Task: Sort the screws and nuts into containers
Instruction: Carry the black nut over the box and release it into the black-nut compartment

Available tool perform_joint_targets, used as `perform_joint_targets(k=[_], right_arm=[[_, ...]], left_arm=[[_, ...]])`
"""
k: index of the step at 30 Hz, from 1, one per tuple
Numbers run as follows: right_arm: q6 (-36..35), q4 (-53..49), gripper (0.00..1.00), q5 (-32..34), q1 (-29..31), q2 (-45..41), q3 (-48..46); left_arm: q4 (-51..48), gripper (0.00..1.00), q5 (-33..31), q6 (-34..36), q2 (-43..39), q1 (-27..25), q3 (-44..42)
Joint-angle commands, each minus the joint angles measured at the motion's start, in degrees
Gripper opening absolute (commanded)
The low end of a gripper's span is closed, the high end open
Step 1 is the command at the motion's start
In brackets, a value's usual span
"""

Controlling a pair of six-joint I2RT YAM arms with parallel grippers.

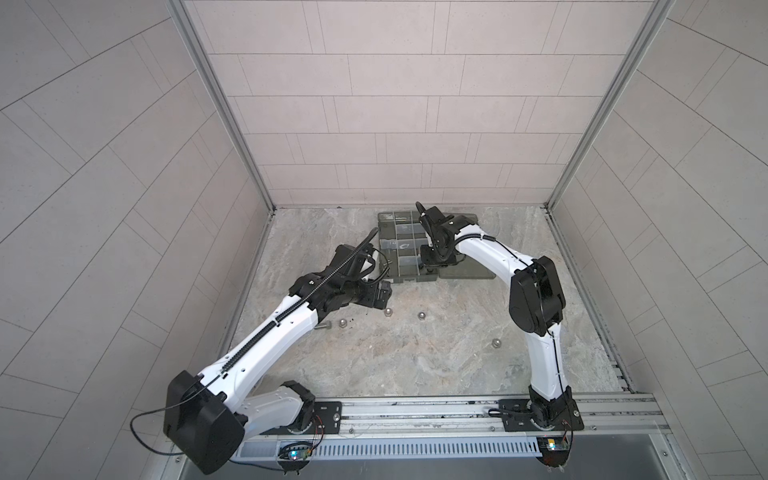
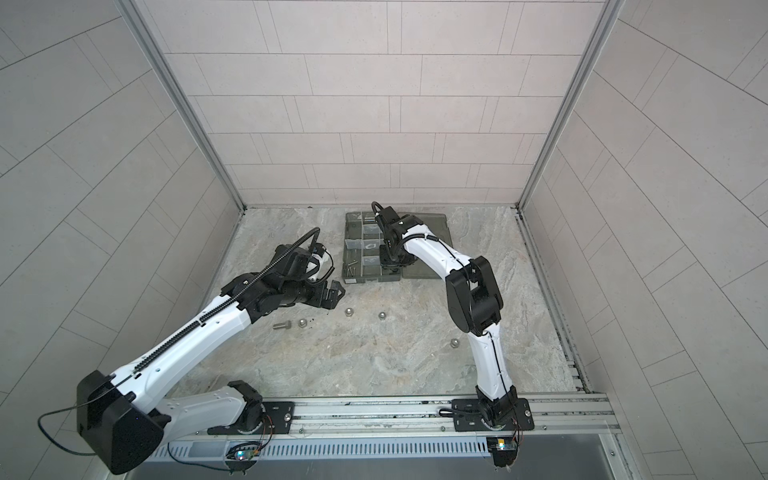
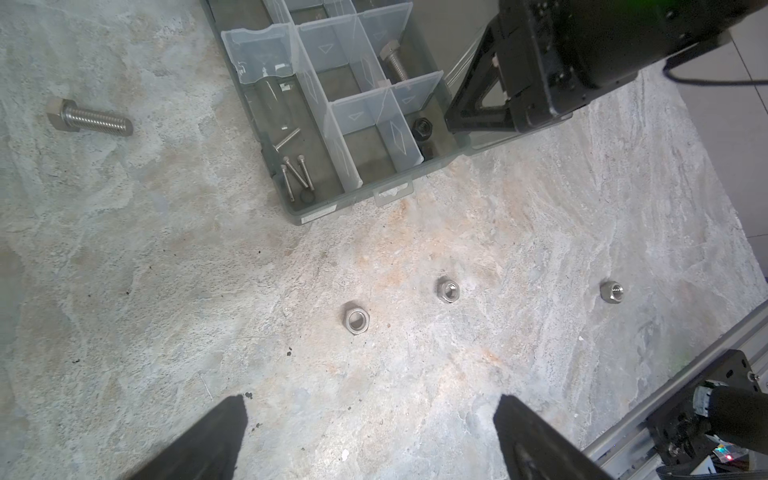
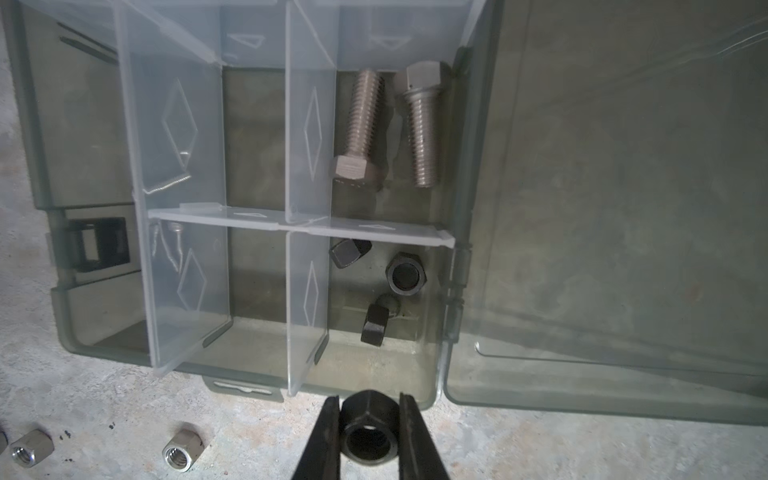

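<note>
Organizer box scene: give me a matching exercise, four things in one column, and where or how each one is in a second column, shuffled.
1 single black nut
2 left gripper
3 lone thick bolt
4 three black nuts together

A lying on the table, outside the organizer box
B in a hinge-side corner compartment
C clamped in the right gripper
D open, empty

Pairs: 1-C, 2-D, 3-A, 4-B

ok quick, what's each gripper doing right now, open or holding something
Left gripper: open, nothing between its jaws.
Right gripper: shut on a black nut.
</note>
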Motion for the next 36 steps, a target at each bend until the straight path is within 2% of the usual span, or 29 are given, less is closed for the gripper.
perform_joint_targets(k=[1, 18, 20, 23, 28, 36], right_arm=[[-0.5, -1.6, 0.10, -0.8, -0.4, 1.3, 1.9], [-0.4, -0.3, 0.12, -3.1, -1.5, 5.8, 3.1], [-0.4, -0.1, 0.17, -3.6, -1.6, 6.2, 3.3], [-0.5, 0.5, 0.33, -4.7, -1.7, 6.0, 3.3], [-1.1, 0.8, 0.34, -4.8, -1.7, 2.4, 2.8], [-2.7, 0.8, 0.34, -1.8, -1.8, -8.9, -3.3]], left_arm=[[-1.0, 1.00, -0.6, 0.9, 0.7, 0.6, 1.9], [-0.4, 1.00, 0.9, 1.0, 2.7, 2.4, 1.7], [-0.4, 1.00, 1.1, 1.0, 2.7, 2.6, 1.6], [-0.3, 1.00, 1.5, 1.1, 3.0, 2.9, 1.7], [-0.4, 1.00, 1.7, 1.1, 2.9, 3.3, 1.8], [-0.4, 1.00, 2.3, 1.0, 1.8, 3.3, 1.9]])
